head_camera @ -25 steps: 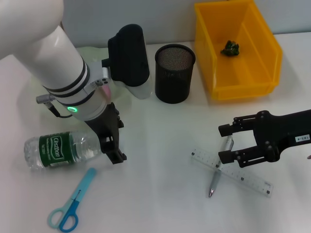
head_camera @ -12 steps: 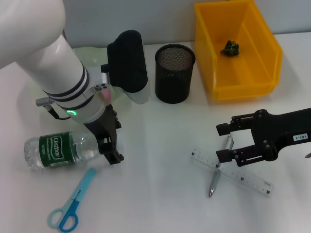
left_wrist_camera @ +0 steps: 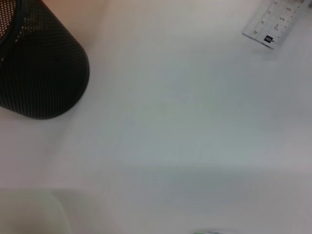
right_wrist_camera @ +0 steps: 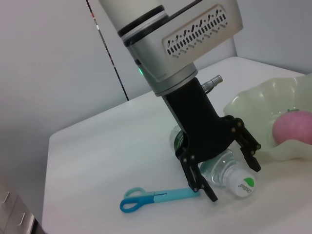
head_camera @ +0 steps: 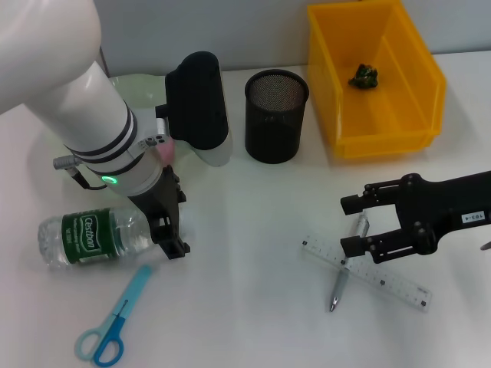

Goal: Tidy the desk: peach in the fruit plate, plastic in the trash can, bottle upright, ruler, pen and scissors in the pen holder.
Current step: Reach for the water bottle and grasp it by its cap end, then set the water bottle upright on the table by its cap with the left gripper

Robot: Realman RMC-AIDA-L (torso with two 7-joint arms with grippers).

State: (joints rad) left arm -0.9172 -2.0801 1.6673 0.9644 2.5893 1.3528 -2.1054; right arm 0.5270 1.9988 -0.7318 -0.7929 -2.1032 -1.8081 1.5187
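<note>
Left gripper is down at the cap end of the bottle, and its two black fingers are spread open, one on each side of the cap. The bottle lies flat on the white table and is not lifted. The job right now looks like standing the bottle up. To do it well, the fingers should close just behind the cap, hold tight, and tip the bottle slowly until its bottom sits flat.

Closest to the robot, the blue scissors lie on the table, just below the bottle. On the other side the pen lies crossed with the clear ruler. Right gripper hangs over them with its fingers open and holds nothing.

Farther back stands the black mesh pen holder, and nothing can be seen inside it. Beside it, behind the left arm, is the pale green fruit plate, and the pink peach is already in it. At the far right is the yellow bin with a small dark green crumpled thing inside, likely the plastic.
</note>
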